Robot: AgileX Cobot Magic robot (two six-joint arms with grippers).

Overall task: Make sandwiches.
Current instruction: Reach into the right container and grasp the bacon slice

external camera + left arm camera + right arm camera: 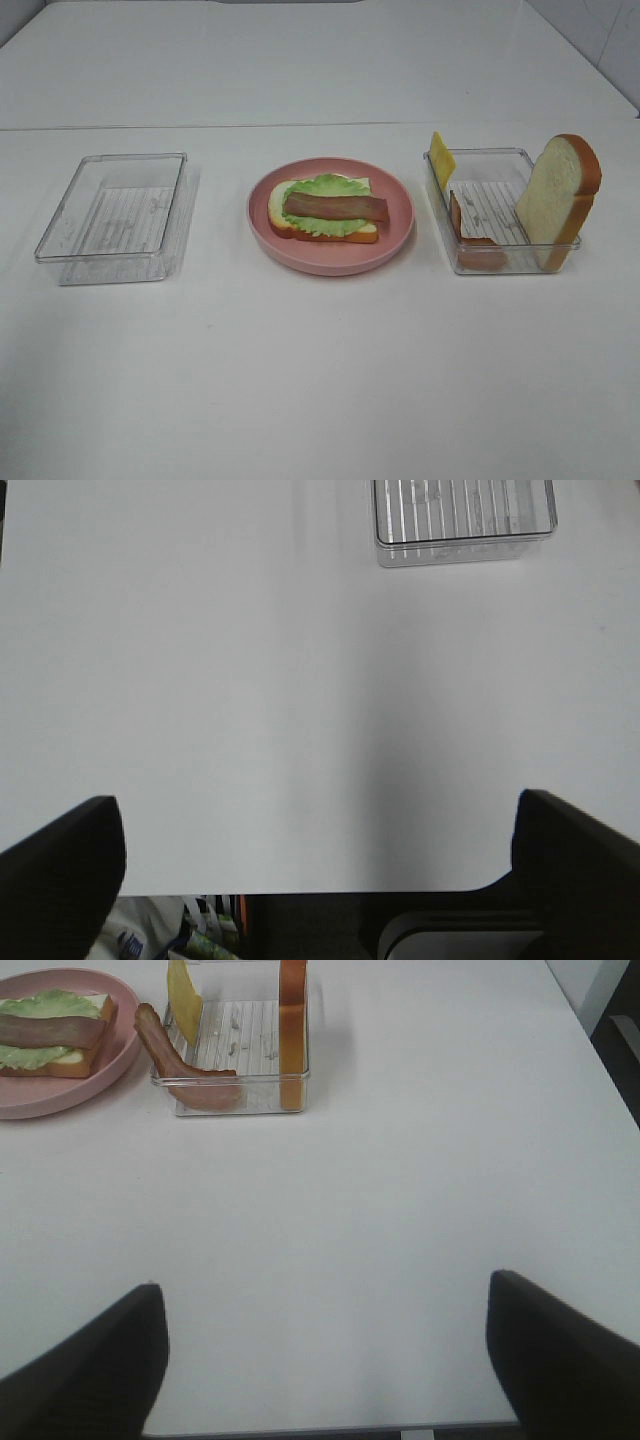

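A half-built sandwich lies on the pink plate (330, 262) at the table's middle: a bread slice (278, 208), a green lettuce leaf (325, 188) and a bacon strip (335, 208) on top. The clear right tray (500, 262) holds a yellow cheese slice (441, 158), a bacon strip (470, 245) leaning on its wall and an upright bread slice (558, 195). The right wrist view shows the plate (60, 1100), cheese (183, 1000), bacon (175, 1065) and bread (292, 1020). My right gripper (322, 1290) is open and empty near the table's front edge. My left gripper (318, 810) is open and empty too. Neither gripper shows in the exterior view.
An empty clear tray (110, 262) stands at the left; it also shows in the left wrist view (465, 540), ahead of the left gripper. The white table (320, 380) spreads in front of the plate and trays. Its front edge lies under both grippers.
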